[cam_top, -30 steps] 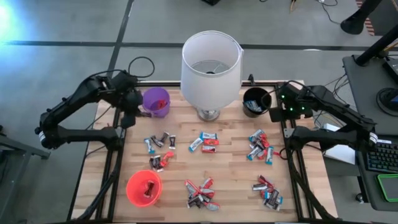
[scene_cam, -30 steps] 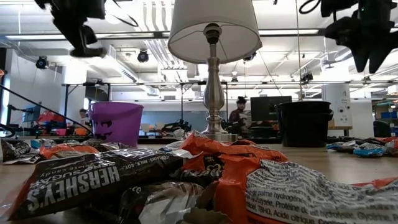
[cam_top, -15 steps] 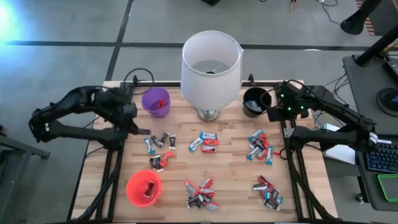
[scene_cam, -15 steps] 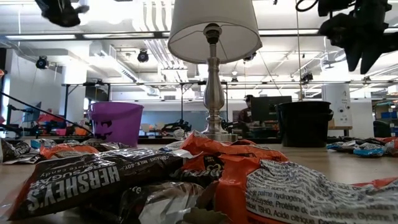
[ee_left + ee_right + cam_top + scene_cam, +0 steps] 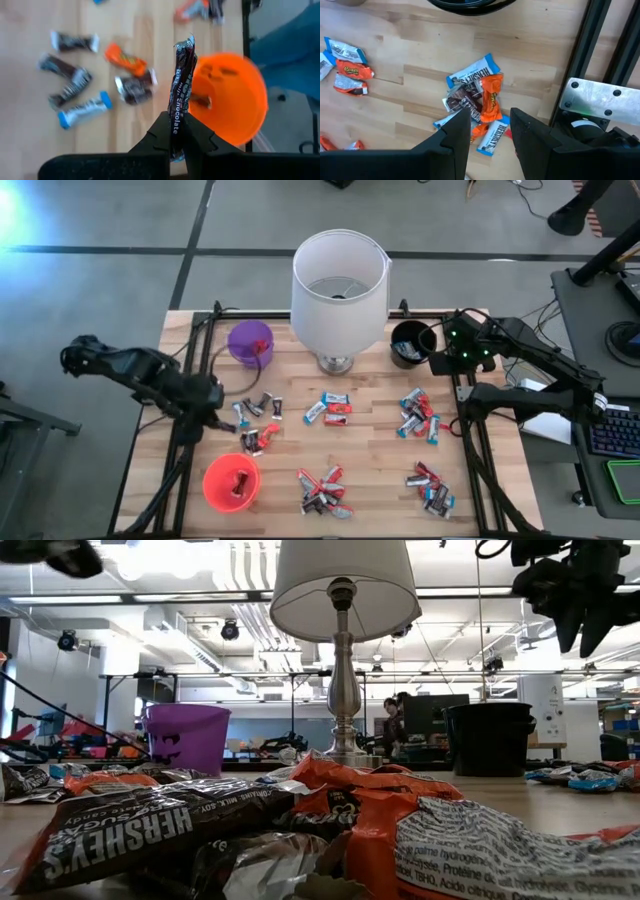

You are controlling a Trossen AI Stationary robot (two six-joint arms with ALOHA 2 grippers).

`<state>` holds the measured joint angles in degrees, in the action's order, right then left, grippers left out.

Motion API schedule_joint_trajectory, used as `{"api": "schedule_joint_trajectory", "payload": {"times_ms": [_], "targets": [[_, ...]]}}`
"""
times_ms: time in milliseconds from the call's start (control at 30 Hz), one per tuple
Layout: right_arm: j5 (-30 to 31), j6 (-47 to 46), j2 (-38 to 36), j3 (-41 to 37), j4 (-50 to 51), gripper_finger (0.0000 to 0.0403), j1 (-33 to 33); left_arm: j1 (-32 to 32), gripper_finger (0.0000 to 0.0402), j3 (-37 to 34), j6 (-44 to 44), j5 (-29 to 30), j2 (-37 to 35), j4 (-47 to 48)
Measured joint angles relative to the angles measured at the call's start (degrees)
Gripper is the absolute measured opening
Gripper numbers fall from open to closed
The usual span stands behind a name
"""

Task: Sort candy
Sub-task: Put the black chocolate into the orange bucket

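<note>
My left gripper (image 5: pixel 212 412) hangs over the table's left part, between the purple cup (image 5: pixel 250 343) and the red-orange cup (image 5: pixel 232 482), shut on a dark brown candy bar (image 5: pixel 181 85). My right gripper (image 5: pixel 440 362) waits open beside the black cup (image 5: pixel 410 343), above a pile of blue, orange and brown candy (image 5: pixel 475 107). Further small heaps of candy lie on the wood at the left (image 5: pixel 258 408), in the middle (image 5: pixel 328 408), on the right (image 5: pixel 420 415) and along the near edge (image 5: pixel 322 490). In the low view, only the right gripper (image 5: pixel 580 590) shows plainly. My left gripper pinches the dark brown bar between its two fingers by one end (image 5: pixel 175 127), coming from above and pointing down. The bar runs along the fingers and sticks out past their tips. It is lifted clear, with the red-orange cup (image 5: pixel 230 100) showing below it.
A lamp with a white shade (image 5: pixel 340 290) stands at the middle of the far edge, between the purple and black cups. Black frame rails run along the table's left (image 5: pixel 185 450) and right (image 5: pixel 465 450) sides. Bare wood lies between the candy heaps.
My left gripper has swung away from the purple cup toward the table's near edge and now hangs closer to the red-orange cup. The arm has kept the gripper at about the same height. In the low view, it has moved nearly out of the picture.
</note>
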<state>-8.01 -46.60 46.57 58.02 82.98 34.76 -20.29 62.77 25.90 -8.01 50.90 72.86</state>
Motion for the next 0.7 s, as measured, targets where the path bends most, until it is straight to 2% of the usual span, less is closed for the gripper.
{"api": "schedule_joint_trajectory", "payload": {"times_ms": [333,700], "targets": [[0.0,-3.0,0.0,0.0,-1.9,0.0127,0.0,-14.1,0.0000,-7.4,9.4,0.0,1.0,-14.1],[0.0,-5.3,0.0,0.0,-7.3,0.0127,0.0,-20.6,0.0000,-7.6,11.2,0.6,7.5,-18.4]]}}
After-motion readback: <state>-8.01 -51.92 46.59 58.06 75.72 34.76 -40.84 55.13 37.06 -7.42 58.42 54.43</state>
